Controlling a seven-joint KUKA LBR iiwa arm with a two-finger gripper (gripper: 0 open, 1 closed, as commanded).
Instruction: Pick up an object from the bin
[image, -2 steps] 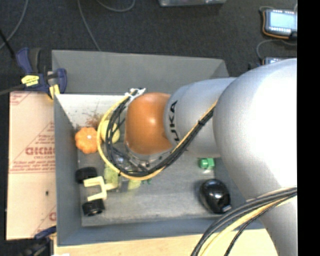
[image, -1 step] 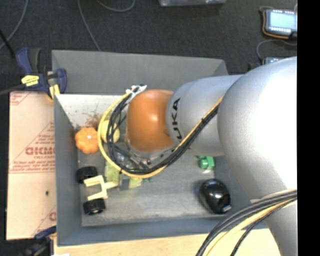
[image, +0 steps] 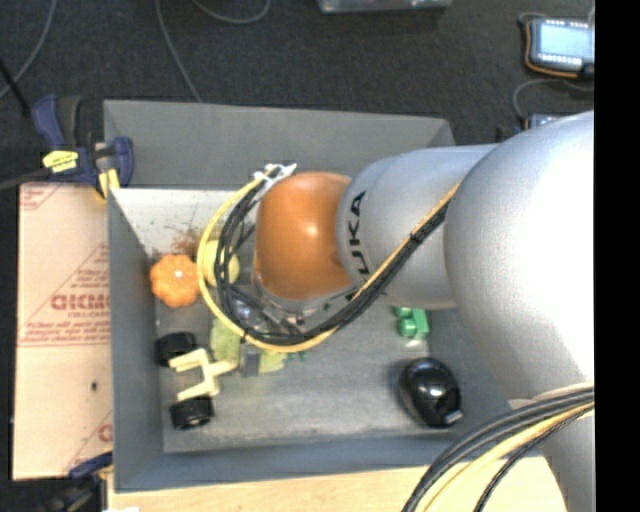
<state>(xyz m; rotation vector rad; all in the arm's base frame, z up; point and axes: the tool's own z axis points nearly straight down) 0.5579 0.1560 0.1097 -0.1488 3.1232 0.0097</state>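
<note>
Camera view from above: the silver arm (image: 470, 230) is reaching into the grey bin (image: 320, 402) from the right, and its orange wrist cover (image: 300, 235) is hanging over the left half of the floor. Yellow and black cables (image: 213, 250) are looping round this cover. Under it the dark gripper (image: 258, 325) is sitting low over the floor, but the cover is hiding most of it, so I cannot tell if the hand is wide, narrow or holding something.

Just beside the gripper a small pale green piece (image: 228, 345) is lying in the lower left part of the bin; it is the nearest thing. A cream axle with two black wheels (image: 192, 380) is lying on its left, touching it. An orange pumpkin-like ball (image: 173, 280) is sitting near the left wall. Well apart, on the right side, a small green block (image: 410, 323) and a black rounded thing (image: 430, 392) are resting.
</note>
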